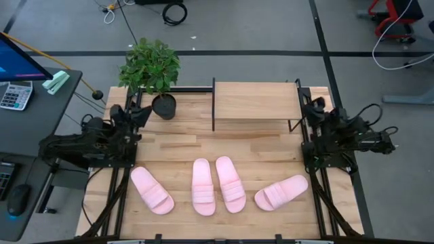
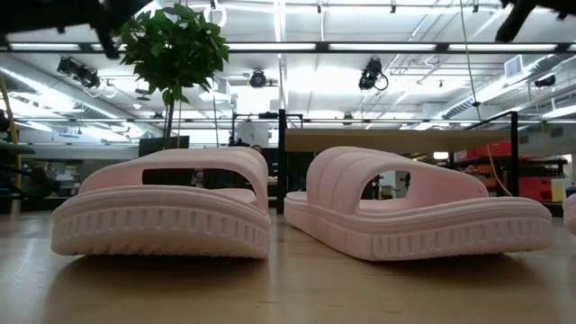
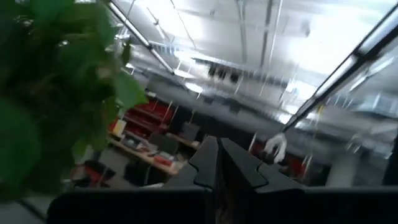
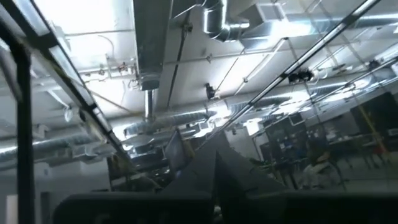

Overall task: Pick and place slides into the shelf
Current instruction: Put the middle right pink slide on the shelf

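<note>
Plank tabletop (image 1: 176,146) | four ribbed foam slides (image 1: 203,187) | wood-topped shelf (image 1: 256,100)

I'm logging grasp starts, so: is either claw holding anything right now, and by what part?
Nothing is held. All four slides lie on the table, while the left claw and right claw are shut and empty.

A potted plant (image 1: 152,71) stands at the tabletop's (image 1: 176,146) far left corner; a calculator (image 1: 15,95) lies on a side desk (image 1: 30,129).
</note>
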Action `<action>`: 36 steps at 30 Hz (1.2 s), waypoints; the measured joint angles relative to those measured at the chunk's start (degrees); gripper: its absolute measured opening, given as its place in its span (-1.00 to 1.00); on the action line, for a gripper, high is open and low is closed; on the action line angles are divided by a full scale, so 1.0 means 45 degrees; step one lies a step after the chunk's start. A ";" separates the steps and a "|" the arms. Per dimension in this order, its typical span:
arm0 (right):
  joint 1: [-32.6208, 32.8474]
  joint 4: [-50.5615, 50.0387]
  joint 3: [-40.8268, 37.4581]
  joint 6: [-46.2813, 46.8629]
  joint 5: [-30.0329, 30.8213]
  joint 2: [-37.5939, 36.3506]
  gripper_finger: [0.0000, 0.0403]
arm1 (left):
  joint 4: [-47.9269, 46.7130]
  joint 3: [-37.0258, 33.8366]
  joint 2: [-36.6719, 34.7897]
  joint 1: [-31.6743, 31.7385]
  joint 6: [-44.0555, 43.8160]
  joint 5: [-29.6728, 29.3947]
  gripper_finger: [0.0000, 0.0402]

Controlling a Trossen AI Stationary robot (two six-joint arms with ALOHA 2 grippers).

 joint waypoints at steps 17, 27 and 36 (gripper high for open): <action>-0.0005 -0.7610 0.9095 0.0086 -0.0203 0.4904 -0.93 | -0.2101 0.8231 0.7020 0.0259 0.2088 0.1056 -0.73; 0.0000 -0.9893 1.3951 -0.1407 -0.1728 0.8159 -0.93 | -0.6457 1.3223 0.9113 0.1291 0.2412 0.3213 -0.76; -0.0030 -0.8851 1.5529 -0.2626 -0.2620 0.9999 -0.93 | -0.6638 1.4901 1.0378 0.1945 0.2719 0.4305 -0.74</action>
